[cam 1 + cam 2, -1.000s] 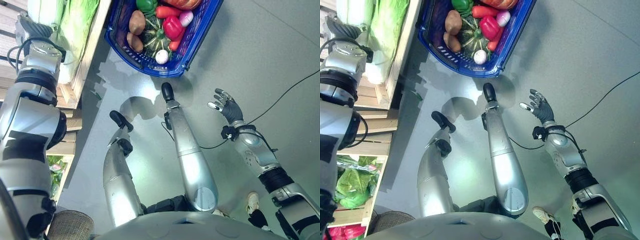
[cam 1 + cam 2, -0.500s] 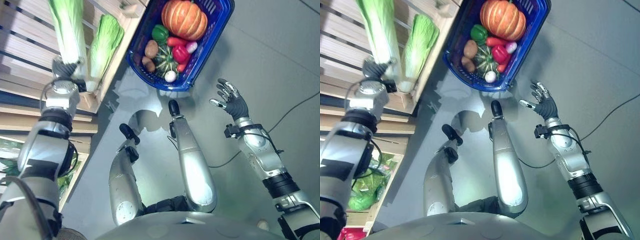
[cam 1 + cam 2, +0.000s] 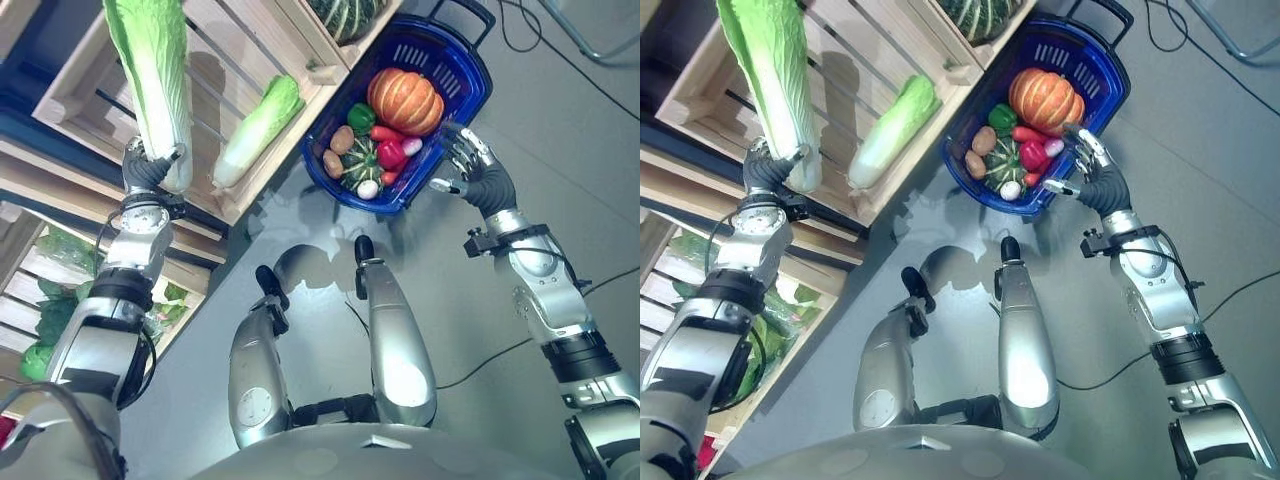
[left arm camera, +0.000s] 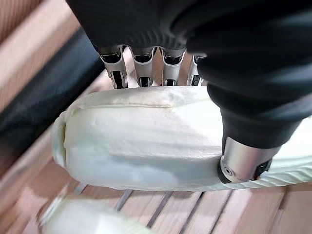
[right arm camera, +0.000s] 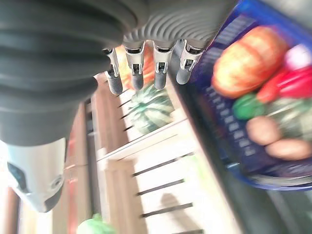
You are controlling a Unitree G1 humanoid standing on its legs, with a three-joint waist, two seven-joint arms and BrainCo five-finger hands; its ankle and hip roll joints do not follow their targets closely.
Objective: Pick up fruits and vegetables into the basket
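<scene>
We've got the cabbage (image 3: 150, 70) up off the crate (image 3: 262, 40) now, left hand (image 3: 146, 170) fingers clamped on its stem. Right hand (image 3: 478, 172) moved to basket (image 3: 462, 96) rim, fingers loose, empty. Next: carry over.

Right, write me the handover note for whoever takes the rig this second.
Left hand: shut on a cabbage, holding it up by its white base in front of the wooden crates.
Right hand: open, holding nothing, at the near rim of the basket.
Basket: on the floor beside the crates, already holding a pumpkin, a green pepper, a red pepper, a carrot, potatoes, a striped squash and more.
Left: carry the held cabbage across and put it in the basket. A second cabbage lies in the crate, not yet picked.
</scene>
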